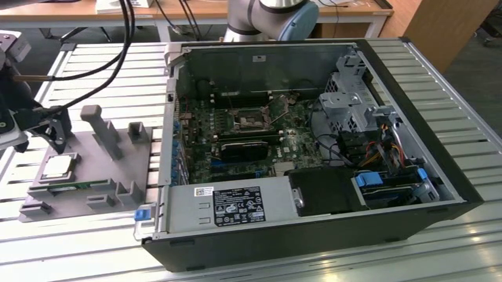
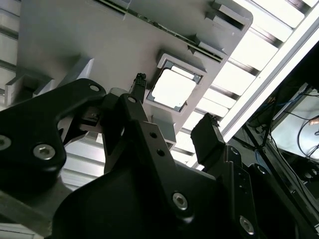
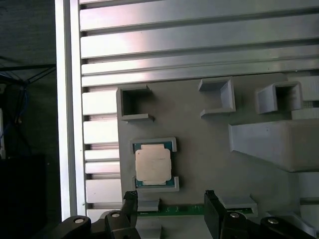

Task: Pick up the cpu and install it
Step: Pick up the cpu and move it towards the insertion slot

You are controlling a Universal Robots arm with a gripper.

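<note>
The cpu (image 1: 59,166) is a small square chip with a silvery top, lying flat in a shallow pocket of the grey fixture plate (image 1: 94,176) at the exterior view's left. Both wrist views show the cpu (image 2: 172,88) (image 3: 153,163) seated in its frame. My gripper (image 1: 39,136) hovers just above and slightly beside it, apart from it. The gripper (image 3: 170,200) is open, its two black fingertips (image 2: 207,130) spread wider than the chip, with nothing between them. The motherboard socket (image 1: 253,120) lies inside the open computer case (image 1: 439,147).
The fixture plate carries upright grey posts (image 1: 102,129) and small brackets (image 3: 219,97), with a green strip (image 3: 169,211) along one edge. Inside the case are a black block (image 1: 243,151), a labelled grey power supply box (image 1: 235,205), cables and a drive cage (image 1: 349,94). A slatted aluminium table (image 1: 439,64) lies beneath.
</note>
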